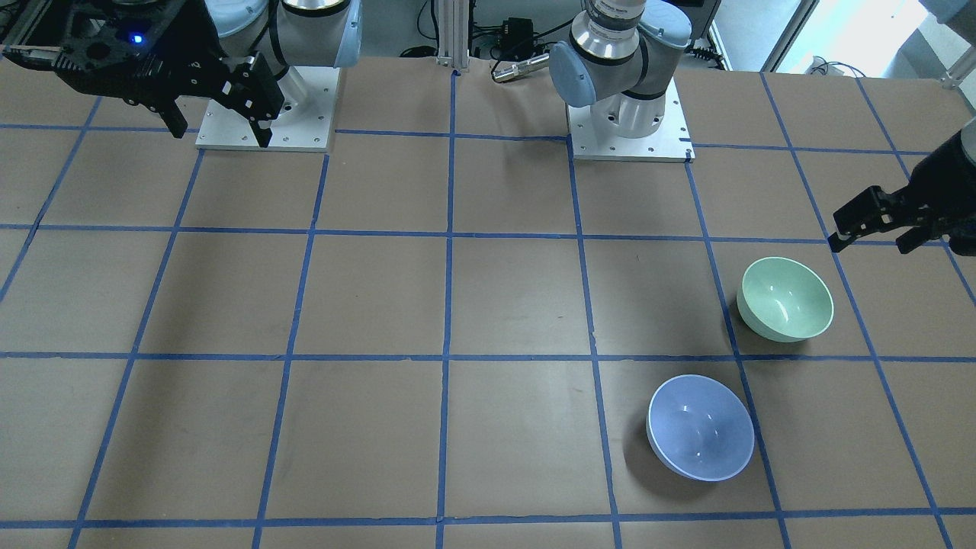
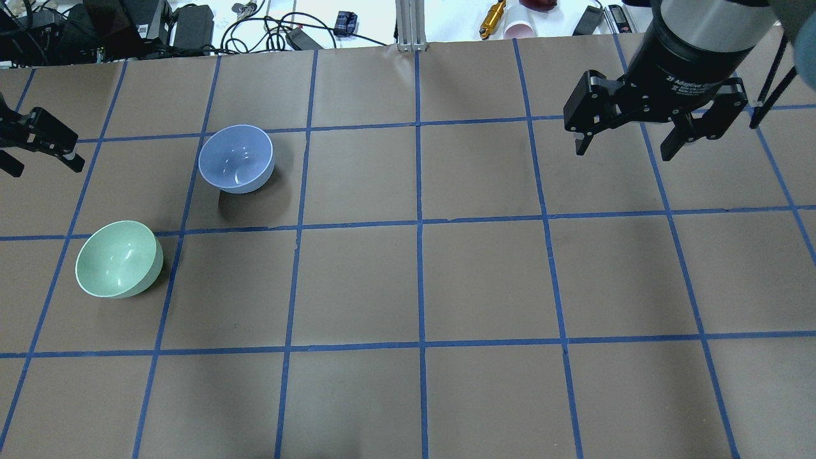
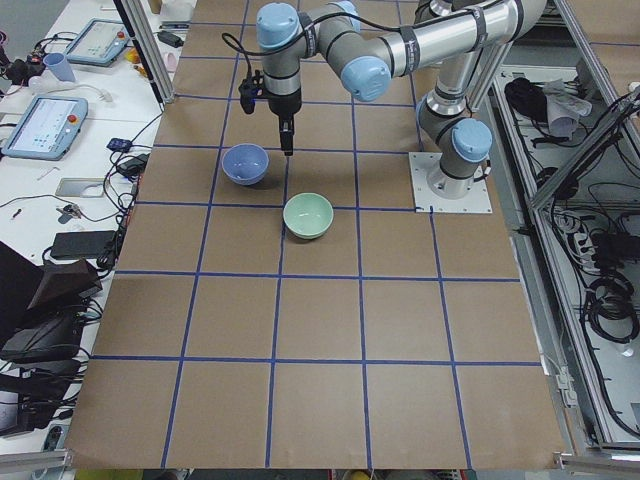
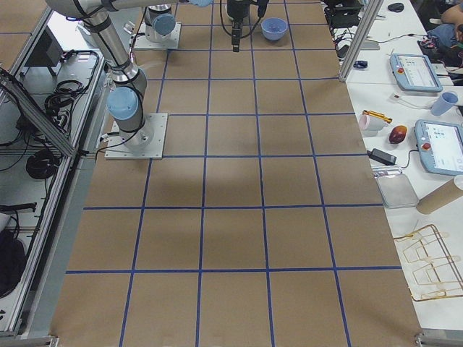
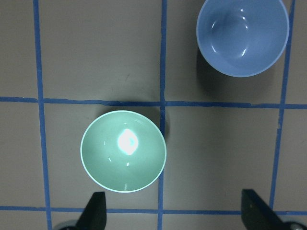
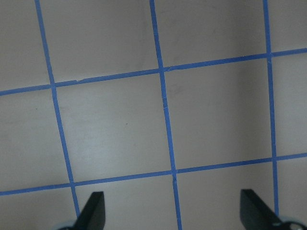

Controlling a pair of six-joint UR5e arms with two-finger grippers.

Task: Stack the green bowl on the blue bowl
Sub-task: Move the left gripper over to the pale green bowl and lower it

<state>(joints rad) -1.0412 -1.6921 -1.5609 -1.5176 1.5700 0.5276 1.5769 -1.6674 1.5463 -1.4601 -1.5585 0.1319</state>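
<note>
Over the left half of the surface, left gripper (image 2: 44, 167): fingers spread wide, holding nothing, hanging in the air clear of both bowls.
Left wrist view: the two dark fingertips (image 5: 96, 213) show at the bottom edge, and the green bowl lies just ahead of them, nearer the finger on that view's left.
Green bowl (image 5: 123, 151): upright on the surface, mouth up, empty, a bright glint at its bottom; its rim reaches a line of blue tape (image 5: 163, 62).
Blue bowl (image 2: 236, 158): upright, mouth up, empty; in the grid square diagonally next to the green bowl's, farther from the robot and nearer the middle of the surface.
Bowls together: near each other but not touching, with a tape crossing between them.
Right gripper (image 2: 623, 153): fingers spread wide, holding nothing, raised over the right half, well apart from both bowls.
Right wrist view: only bare brown paper and tape lines below the fingertips (image 6: 93, 211).
Surface (image 2: 484, 280): brown paper marked into squares by the blue tape.
</note>
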